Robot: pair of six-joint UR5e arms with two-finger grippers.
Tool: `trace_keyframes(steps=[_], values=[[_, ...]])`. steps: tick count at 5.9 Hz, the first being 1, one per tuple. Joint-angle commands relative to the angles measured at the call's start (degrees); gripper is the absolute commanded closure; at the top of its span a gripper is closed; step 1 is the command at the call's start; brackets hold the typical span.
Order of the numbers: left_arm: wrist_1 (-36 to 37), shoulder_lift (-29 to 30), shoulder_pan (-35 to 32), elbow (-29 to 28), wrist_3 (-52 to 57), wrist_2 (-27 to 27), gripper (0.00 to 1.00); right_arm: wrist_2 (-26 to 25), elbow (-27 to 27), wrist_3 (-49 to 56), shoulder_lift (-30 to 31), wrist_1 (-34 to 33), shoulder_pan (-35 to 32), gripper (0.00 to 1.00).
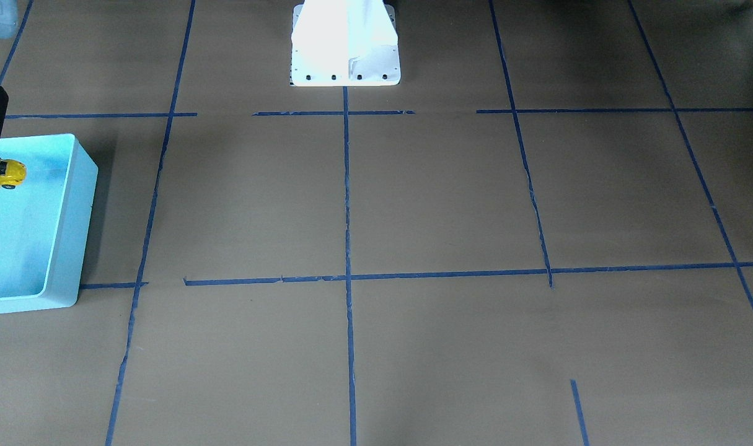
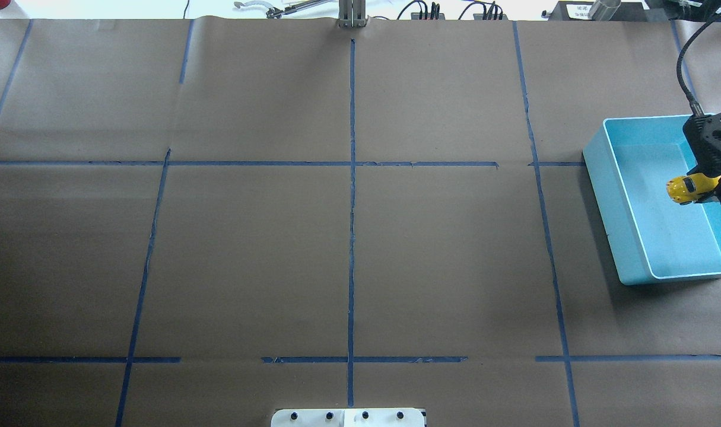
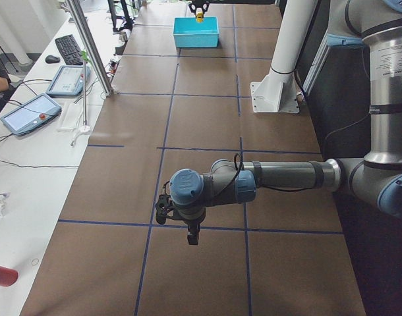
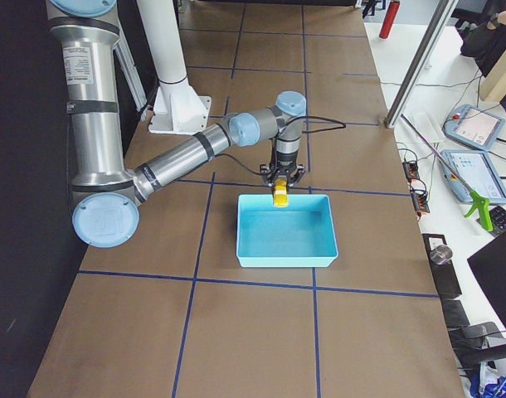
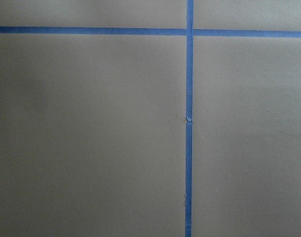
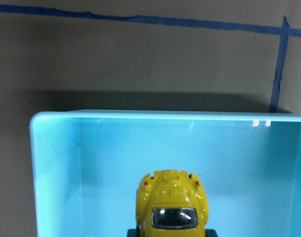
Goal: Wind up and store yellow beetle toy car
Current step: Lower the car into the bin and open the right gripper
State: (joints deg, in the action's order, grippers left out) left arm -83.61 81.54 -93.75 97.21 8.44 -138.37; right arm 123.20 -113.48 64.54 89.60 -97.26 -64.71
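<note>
The yellow beetle toy car [image 2: 686,188] hangs in my right gripper [image 2: 709,188], which is shut on it, over the inside of a light blue bin [image 2: 609,196] at the table's right end. In the right wrist view the car [image 6: 172,205] is held above the bin's floor, close to its wall [image 6: 56,163]. The front-facing view shows the car [image 1: 4,173] over the bin [image 1: 85,204]. My left gripper [image 3: 192,236] hovers over bare table at the left end. It shows only in the exterior left view, so I cannot tell whether it is open or shut.
The brown paper table is marked with blue tape lines [image 2: 352,237]. The white robot pedestal [image 1: 345,43] stands at the middle of the robot's edge. Tablets and cables [image 3: 29,108] lie on the side bench beyond the table.
</note>
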Motion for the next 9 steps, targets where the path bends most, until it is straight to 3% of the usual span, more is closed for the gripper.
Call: trace_keyframes(steps=[1,2,4,6,8,9], values=[[-0.06,0.46,0.5,-0.79,0.09,0.03,0.0,-0.06,8.23,-5.79,1.18,13.59,0.37,1.0],[-0.06,0.64,2.15,-0.79,0.09,0.03,0.0,0.11,12.01,-6.27,1.19,19.16,0.72,1.0],[-0.06,1.77,2.52,-1.49,0.09,-0.06,0.0,-0.32,14.15,-8.29,0.58,20.0,5.53,1.0],[0.11,6.25,2.52,-6.23,-0.18,-0.15,0.0,-0.24,19.33,-10.57,0.31,28.23,6.78,1.0],[0.11,7.22,2.52,-6.76,-0.09,-0.32,0.0,-0.24,19.61,-10.84,-0.39,28.18,6.87,1.0],[0.29,7.93,2.52,-6.85,-0.09,-0.15,0.0,-0.15,19.61,-11.02,-0.31,28.27,6.79,0.67]])
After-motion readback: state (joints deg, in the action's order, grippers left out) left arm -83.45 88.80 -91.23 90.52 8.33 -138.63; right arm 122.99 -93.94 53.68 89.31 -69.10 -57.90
